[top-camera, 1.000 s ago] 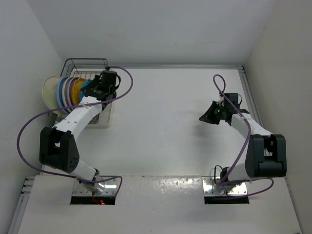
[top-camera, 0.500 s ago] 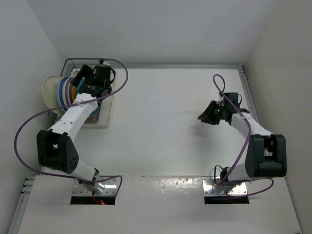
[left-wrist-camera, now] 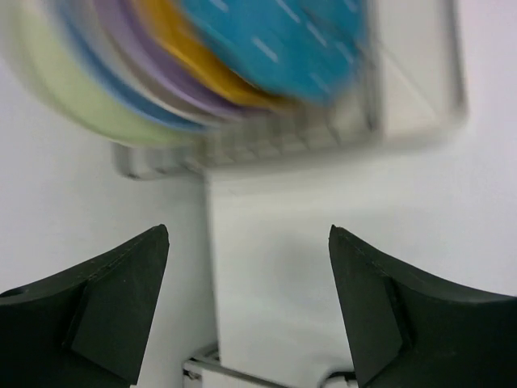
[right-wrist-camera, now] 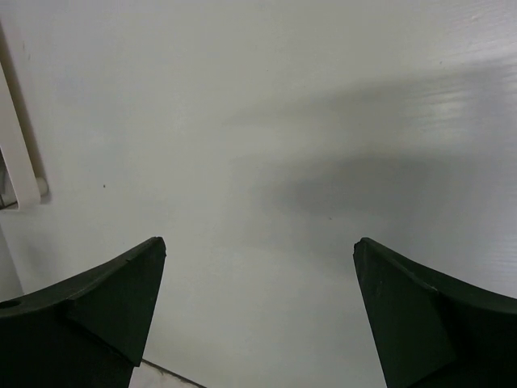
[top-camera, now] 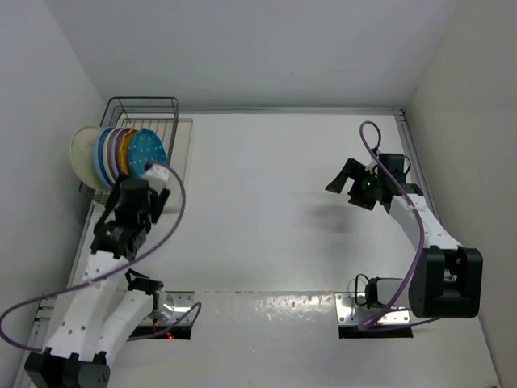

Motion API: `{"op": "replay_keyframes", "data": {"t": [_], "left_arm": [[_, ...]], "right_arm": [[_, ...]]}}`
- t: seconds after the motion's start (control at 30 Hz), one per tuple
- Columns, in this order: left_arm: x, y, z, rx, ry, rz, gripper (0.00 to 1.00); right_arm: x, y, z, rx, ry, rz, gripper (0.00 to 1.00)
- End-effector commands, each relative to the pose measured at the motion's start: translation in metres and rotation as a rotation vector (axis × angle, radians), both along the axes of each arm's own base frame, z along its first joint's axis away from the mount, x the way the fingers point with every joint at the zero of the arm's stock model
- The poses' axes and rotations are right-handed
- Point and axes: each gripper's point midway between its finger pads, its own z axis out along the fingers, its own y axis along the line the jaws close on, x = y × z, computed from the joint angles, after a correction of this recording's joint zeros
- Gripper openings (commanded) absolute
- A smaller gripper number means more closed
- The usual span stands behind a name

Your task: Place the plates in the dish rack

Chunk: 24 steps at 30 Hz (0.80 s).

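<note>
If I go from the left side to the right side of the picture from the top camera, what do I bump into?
cream plate → light blue plate → teal dotted plate → right gripper

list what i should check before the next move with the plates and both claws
1. plates standing on edge in the dish rack: ok
2. no plate left on the table: ok
3. left claw open and empty: ok
4. right claw open and empty: ok
5. left claw apart from the dish rack: ok
6. each plate seated in its own slot: cannot tell, they overlap and the left wrist view is blurred
</note>
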Motion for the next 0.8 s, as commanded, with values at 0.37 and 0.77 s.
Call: {"op": "replay_keyframes", "data": {"t": [0.37,0.77], "left_arm": [[-0.063,-0.005,-0.167,0.053,0.189,-0.227,1.0],[-0.065,0.003,-0.191,0.037,0.157,-0.188,1.0]], "right_arm": [[-0.07,-0.014,-0.026,-0.104,-0.039,-0.017,1.0],[-0.087,-0.015,-0.04,-0.098,-0.027,-0.051,1.0]]}}
